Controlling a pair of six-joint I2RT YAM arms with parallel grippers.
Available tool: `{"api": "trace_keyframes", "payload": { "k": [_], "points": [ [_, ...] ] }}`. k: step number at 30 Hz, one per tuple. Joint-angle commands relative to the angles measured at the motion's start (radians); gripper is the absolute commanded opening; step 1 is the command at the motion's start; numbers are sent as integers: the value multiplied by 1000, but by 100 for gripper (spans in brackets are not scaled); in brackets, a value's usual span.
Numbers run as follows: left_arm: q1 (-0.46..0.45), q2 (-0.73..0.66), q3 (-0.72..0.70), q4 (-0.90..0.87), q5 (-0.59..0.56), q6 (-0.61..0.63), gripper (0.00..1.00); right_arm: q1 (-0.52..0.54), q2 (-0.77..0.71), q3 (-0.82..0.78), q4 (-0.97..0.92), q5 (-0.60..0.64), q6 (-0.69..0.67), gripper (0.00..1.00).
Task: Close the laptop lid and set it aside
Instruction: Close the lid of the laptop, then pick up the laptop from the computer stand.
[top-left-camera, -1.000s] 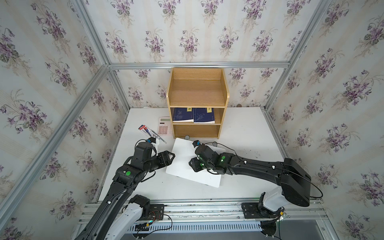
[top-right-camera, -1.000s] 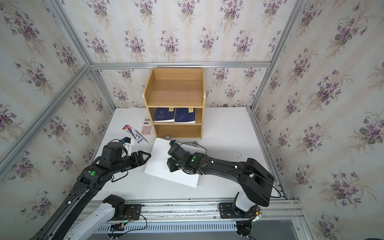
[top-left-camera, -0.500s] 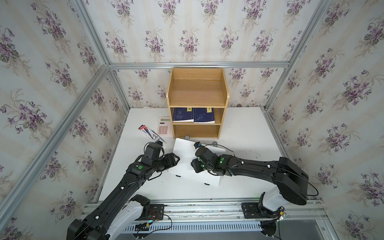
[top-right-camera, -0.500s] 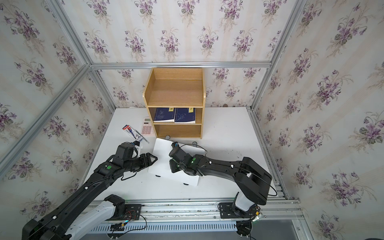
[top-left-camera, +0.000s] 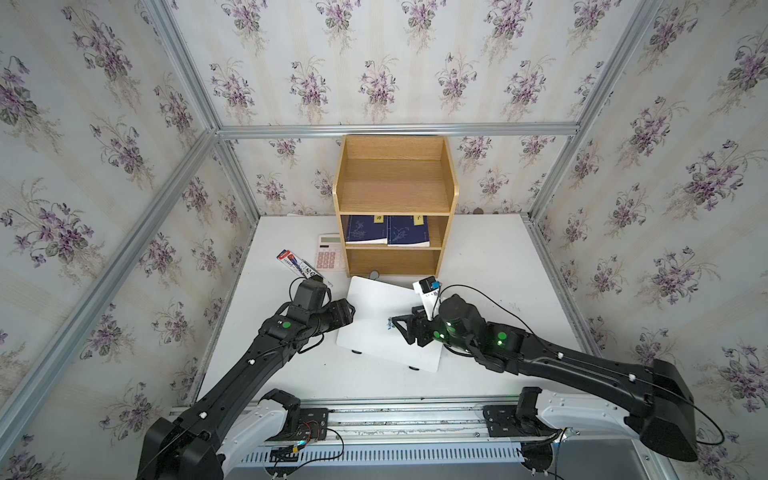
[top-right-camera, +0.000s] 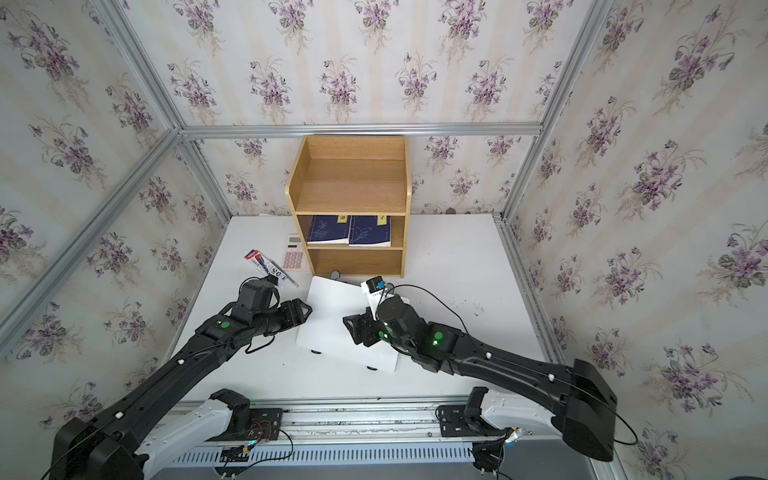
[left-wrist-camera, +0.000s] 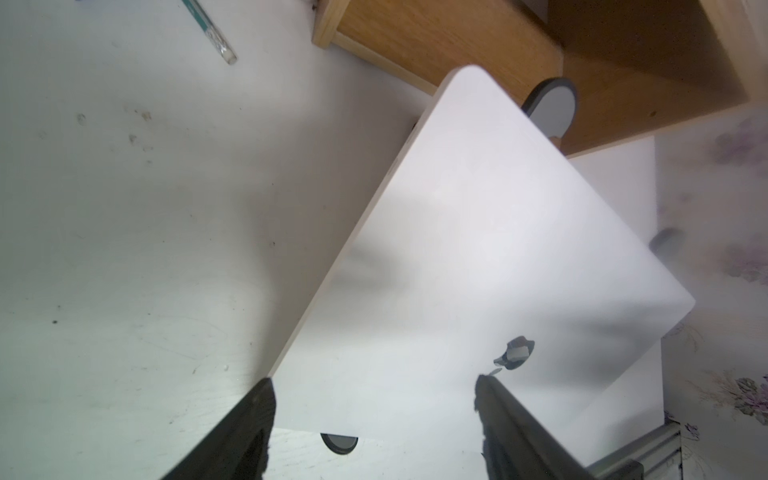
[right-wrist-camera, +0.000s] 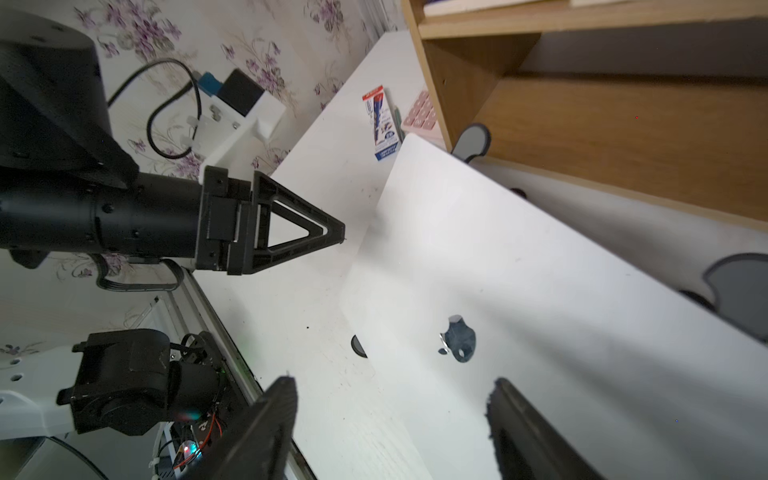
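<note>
Silver-white laptop lid (left-wrist-camera: 478, 249) shut, apple logo (left-wrist-camera: 514, 354) centred, pen packet (right-wrist-camera: 381, 124) lettering illegible

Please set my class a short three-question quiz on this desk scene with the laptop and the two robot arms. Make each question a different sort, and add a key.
1. True or false: the laptop has its lid shut.
2. The blue books sit in the shelf unit's: A) top tray, B) middle level, C) bottom level.
3. Short answer: which gripper is over the lid, near its logo?
Key: 1 true; 2 B; 3 the right gripper.
</note>
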Motion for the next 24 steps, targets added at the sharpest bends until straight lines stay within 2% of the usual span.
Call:
{"api": "trace_keyframes", "payload": {
  "k": [1, 3, 5, 9, 12, 14, 17, 19, 24],
  "points": [
    [2, -1, 9, 35, -53, 63, 81, -15, -106, -51, -59, 116, -5, 95],
    [6, 6, 14, 60, -47, 80, 82, -51, -204, -85, -88, 134, 10, 100],
    [11, 13, 17, 87, -42, 90, 84, -119, -283, -132, -96, 87, 26, 100],
    [40, 29, -19, 194, 19, 79, 89, -308, -431, -262, -33, -128, 60, 100],
    [80, 48, -68, 293, 102, 60, 89, -417, -482, -353, 52, -296, 95, 100],
    [104, 62, -97, 354, 152, 44, 89, -474, -485, -418, 151, -431, 123, 100],
    [124, 69, -134, 432, 219, 35, 89, -507, -445, -496, 292, -556, 181, 98],
    [126, 67, -153, 460, 232, 31, 89, -554, -396, -533, 372, -594, 212, 95],
    [132, 78, -195, 502, 222, 5, 87, -561, -242, -621, 626, -662, 291, 85]
  ]
}}
